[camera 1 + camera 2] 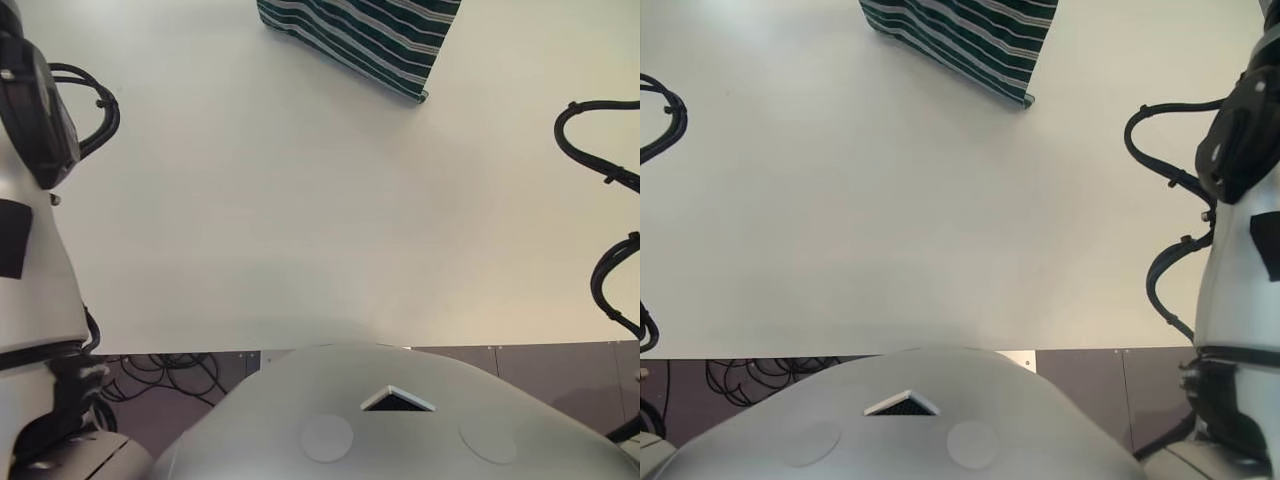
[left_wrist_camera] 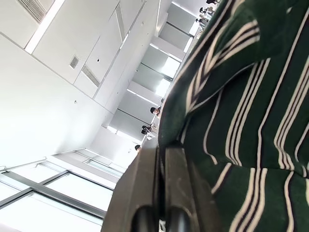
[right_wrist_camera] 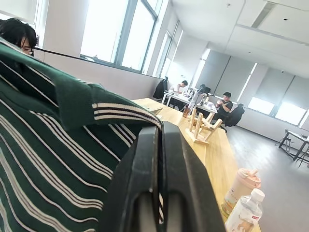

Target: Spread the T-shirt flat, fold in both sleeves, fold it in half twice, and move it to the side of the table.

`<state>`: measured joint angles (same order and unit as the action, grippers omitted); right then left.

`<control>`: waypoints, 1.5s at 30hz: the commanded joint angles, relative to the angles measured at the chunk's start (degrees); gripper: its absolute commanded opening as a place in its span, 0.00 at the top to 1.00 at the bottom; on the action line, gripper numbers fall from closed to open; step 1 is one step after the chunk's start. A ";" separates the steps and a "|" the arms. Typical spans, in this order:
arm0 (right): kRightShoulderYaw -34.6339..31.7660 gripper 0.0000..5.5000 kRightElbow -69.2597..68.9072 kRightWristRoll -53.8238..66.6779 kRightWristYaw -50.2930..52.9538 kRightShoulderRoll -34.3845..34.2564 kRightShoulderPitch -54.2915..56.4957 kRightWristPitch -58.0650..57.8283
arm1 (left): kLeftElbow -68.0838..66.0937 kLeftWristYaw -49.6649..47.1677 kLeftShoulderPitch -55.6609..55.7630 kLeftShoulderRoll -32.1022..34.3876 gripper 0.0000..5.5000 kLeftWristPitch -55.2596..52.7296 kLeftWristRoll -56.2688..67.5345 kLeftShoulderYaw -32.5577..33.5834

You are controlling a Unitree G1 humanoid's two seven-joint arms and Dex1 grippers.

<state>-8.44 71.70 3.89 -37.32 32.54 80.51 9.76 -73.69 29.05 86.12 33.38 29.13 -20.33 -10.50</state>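
Observation:
The dark green T-shirt (image 1: 360, 35) with white stripes hangs at the far side of the white table (image 1: 300, 220), its lower part resting on the tabletop with one corner pointing toward me. The rest of it rises out of the head views. In the left wrist view my left gripper (image 2: 161, 152) is shut on a fold of the striped cloth (image 2: 241, 121). In the right wrist view my right gripper (image 3: 159, 128) is shut on the shirt (image 3: 48, 145) beside a striped hem.
The tabletop between me and the shirt is bare white. Its front edge (image 1: 300, 350) runs just ahead of me, with loose cables (image 1: 160, 375) on the floor below. A wooden table with a bottle (image 3: 246, 212) and a cup (image 3: 241, 186) stands behind in the room.

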 commanded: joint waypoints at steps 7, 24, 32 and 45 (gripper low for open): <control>0.03 1.00 -2.60 0.23 -6.60 1.30 1.51 1.46 | 3.45 20.61 -4.66 3.62 1.00 4.85 8.03 3.84; -0.90 1.00 -68.16 25.94 -47.61 11.88 -59.86 -28.40 | 79.71 60.40 -72.59 16.52 1.00 -30.22 38.85 3.11; 10.61 1.00 -83.55 17.87 -53.16 19.30 -86.47 -23.16 | 82.56 53.92 -87.41 19.59 1.00 -17.77 20.97 -6.11; 17.34 1.00 -95.72 12.91 -48.97 25.06 -94.44 -26.07 | 94.54 55.43 -99.86 31.32 1.00 -24.27 23.92 -9.21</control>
<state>9.51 -21.82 15.42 -85.14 55.06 -13.31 -14.44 20.25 83.24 -12.57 63.34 6.94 2.72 -18.89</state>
